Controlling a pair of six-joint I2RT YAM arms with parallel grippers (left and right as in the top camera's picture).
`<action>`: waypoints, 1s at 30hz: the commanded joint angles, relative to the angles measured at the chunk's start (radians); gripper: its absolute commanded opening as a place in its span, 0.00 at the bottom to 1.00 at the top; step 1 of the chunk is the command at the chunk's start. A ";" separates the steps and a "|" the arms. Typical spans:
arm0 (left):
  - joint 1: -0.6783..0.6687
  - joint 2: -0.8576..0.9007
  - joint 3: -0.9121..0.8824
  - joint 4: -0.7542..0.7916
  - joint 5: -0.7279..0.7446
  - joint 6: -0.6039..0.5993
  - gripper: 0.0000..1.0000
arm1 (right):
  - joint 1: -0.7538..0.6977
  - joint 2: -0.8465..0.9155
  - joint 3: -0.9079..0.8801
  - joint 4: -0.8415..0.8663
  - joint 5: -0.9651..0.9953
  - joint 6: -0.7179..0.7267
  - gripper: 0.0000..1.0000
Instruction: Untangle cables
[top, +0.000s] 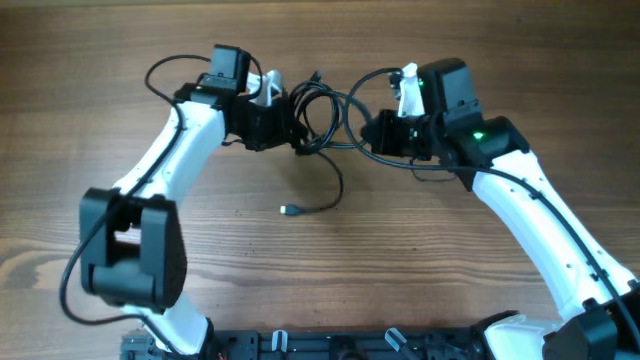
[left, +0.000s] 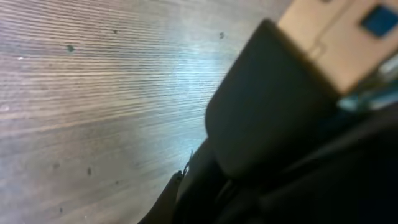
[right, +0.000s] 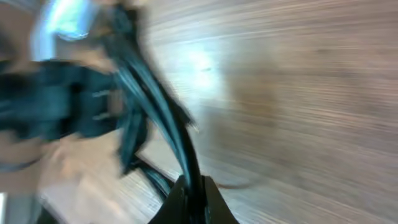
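Observation:
The cables (top: 318, 112) are thin black cords in a tangled coil between my two grippers at the far middle of the table. One strand trails toward me and ends in a small silver plug (top: 286, 210). My left gripper (top: 295, 132) is at the coil's left side and looks shut on the coil; its wrist view is blurred and partly filled by a dark shape (left: 280, 124). My right gripper (top: 374, 132) is at the coil's right side. In the right wrist view its fingers (right: 191, 193) are shut on a black cable strand (right: 155, 106).
The wooden table (top: 420, 260) (top: 165, 70) lies under everything. Thicker black wiring loops over the left arm. A black rail (top: 330, 345) runs along the table's near edge.

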 joint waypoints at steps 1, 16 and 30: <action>0.116 -0.103 -0.002 0.004 -0.054 -0.083 0.04 | -0.020 -0.008 0.009 -0.069 0.390 0.069 0.04; 0.070 -0.139 -0.002 -0.143 -0.008 0.283 0.04 | -0.006 -0.010 0.098 0.141 -0.230 -0.450 0.79; 0.014 -0.139 -0.002 -0.145 -0.033 0.285 0.04 | 0.050 0.142 0.096 0.128 -0.203 -0.468 0.41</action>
